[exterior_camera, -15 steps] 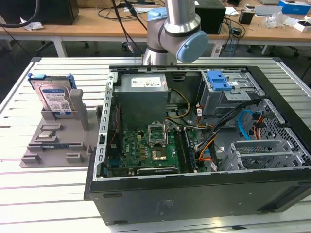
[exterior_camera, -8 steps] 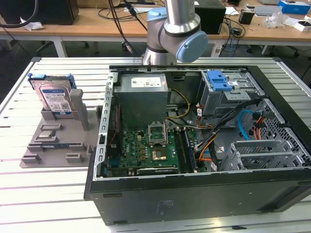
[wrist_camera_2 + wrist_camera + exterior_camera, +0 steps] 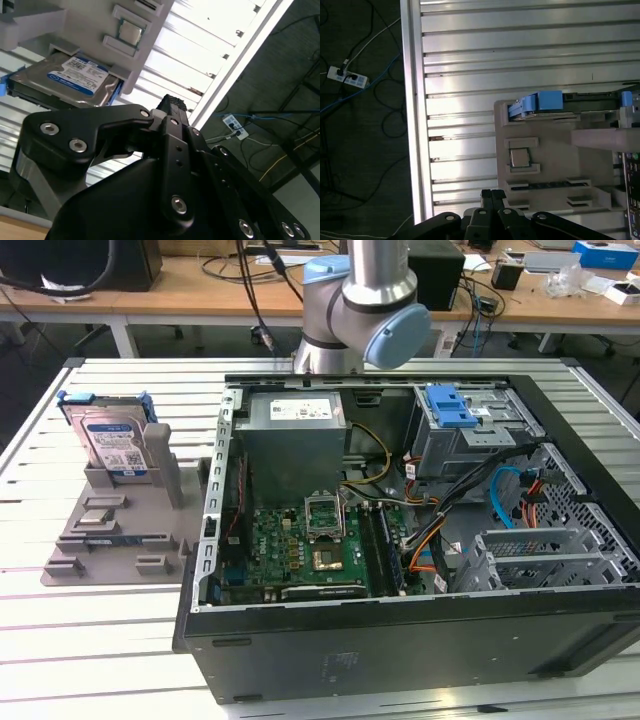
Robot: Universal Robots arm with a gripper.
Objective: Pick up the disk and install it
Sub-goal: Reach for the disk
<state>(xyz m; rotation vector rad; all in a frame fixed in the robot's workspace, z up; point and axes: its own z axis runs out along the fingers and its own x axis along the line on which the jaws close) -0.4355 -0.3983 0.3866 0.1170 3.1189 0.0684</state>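
Note:
The disk (image 3: 115,445) stands on edge in a grey holder (image 3: 120,530) at the exterior view's left, its blue-and-white label facing out and blue rails on its sides. In the second wrist view the disk (image 3: 70,80) shows its labelled face. In the first wrist view the disk (image 3: 570,107) is edge-on between its blue rails. My gripper (image 3: 491,192) hangs well above the table, apart from the disk, near the holder's low end. Its black fingers sit together with nothing between them. The ridged fingertip of the gripper (image 3: 172,104) points toward the table.
An open computer case (image 3: 400,540) lies on the slatted metal table, with a drive bay and blue latch (image 3: 450,405) at its far side. The holder also carries a processor chip (image 3: 520,158) and a memory stick (image 3: 545,186). Beyond the table edge (image 3: 412,125) is floor with cables.

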